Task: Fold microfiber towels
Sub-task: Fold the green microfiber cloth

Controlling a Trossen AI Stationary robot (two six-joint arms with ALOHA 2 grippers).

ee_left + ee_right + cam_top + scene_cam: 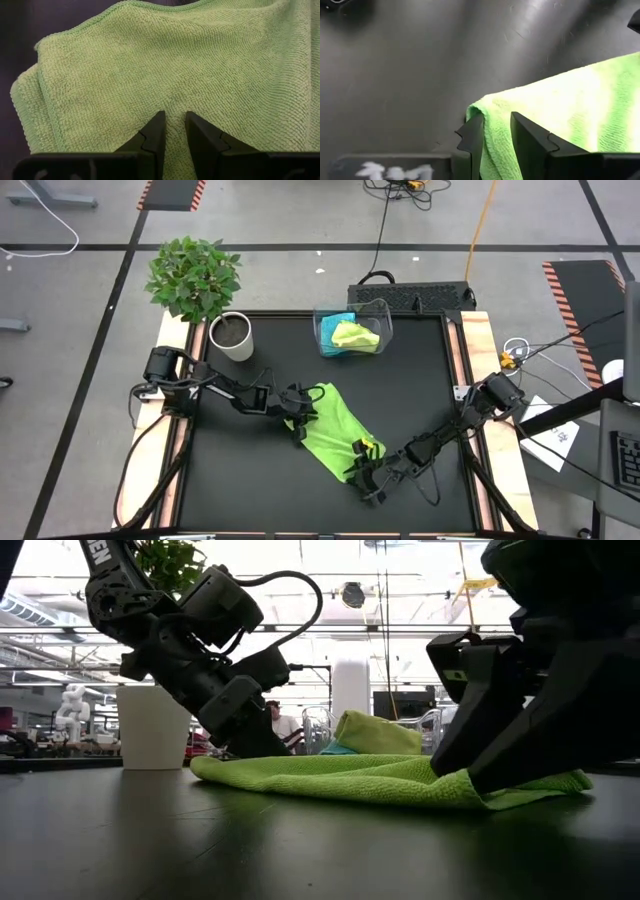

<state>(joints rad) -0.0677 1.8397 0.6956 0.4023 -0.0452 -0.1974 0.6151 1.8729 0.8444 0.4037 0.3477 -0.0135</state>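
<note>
Down at five o'clock on the table (260,480), the right gripper (366,463) has its two fingers pinching the near corner of the lime-green towel (335,435), a fold of cloth caught between them in the right wrist view. That towel lies flat as a long strip across the middle of the table, running from five o'clock up toward ten o'clock. At its far end sits the left gripper (300,418), fingers pressed down on the cloth with a ridge of green nipped between them. Further back, at twelve o'clock, the clear plastic bin (384,320) holds a second lime-green towel (355,334) bunched over a turquoise towel (337,318). At ten o'clock, a white pot (232,337) with a leafy plant (193,277) stands on the table's corner.
</note>
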